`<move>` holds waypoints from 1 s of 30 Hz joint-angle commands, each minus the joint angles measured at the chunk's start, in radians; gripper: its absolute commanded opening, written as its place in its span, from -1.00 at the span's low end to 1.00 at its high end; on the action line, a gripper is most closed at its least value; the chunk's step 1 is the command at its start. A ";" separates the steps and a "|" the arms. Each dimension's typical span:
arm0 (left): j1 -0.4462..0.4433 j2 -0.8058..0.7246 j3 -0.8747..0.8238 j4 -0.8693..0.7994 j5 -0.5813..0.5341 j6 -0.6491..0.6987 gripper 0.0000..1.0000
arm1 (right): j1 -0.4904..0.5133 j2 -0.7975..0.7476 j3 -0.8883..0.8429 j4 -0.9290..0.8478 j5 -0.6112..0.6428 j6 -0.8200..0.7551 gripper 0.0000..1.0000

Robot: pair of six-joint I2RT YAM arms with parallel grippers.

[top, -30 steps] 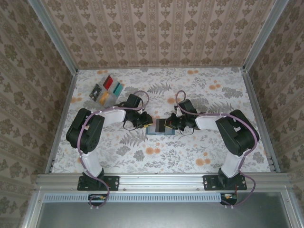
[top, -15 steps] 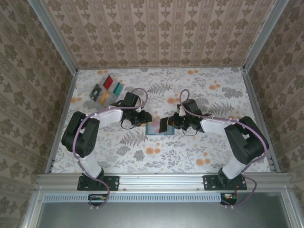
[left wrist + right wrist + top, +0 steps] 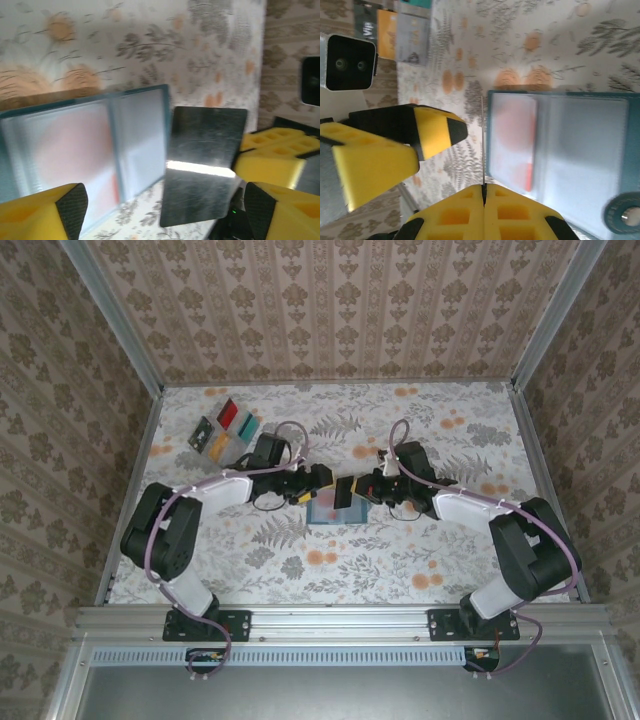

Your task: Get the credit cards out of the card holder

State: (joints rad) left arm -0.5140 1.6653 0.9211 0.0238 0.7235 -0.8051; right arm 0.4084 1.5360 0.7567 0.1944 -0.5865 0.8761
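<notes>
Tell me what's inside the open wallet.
One reddish card shows through a cloudy pocket of the wallet. The pocket beside it looks plain grey; anything tucked deeper behind the plastic is hidden. The black card is already out, pinched in the right gripper.

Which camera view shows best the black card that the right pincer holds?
The left wrist view: the black card faces that camera, showing its glossy face. In the right wrist view the card is edge-on, a thin line. The top view gives a small dark rectangle.

Floral-print table point(image 3: 400, 570), damask-patterned walls point(image 3: 340, 310) on three sides, aluminium frame rails point(image 3: 340, 622), even soft light
</notes>
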 commanded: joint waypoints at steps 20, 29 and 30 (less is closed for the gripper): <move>0.037 -0.093 -0.163 0.688 0.214 -0.525 0.26 | -0.035 0.035 0.038 0.470 -0.141 0.340 -1.00; 0.037 -0.081 -0.191 0.804 0.196 -0.583 -0.40 | -0.052 0.048 0.035 0.497 -0.122 0.362 -1.00; 0.038 -0.081 -0.192 0.806 0.196 -0.584 -0.49 | -0.052 0.050 0.033 0.498 -0.121 0.363 -1.00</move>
State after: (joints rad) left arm -0.4770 1.5951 0.7395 0.7601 0.9134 -1.3689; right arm 0.3611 1.5730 0.7715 0.6525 -0.7139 1.2270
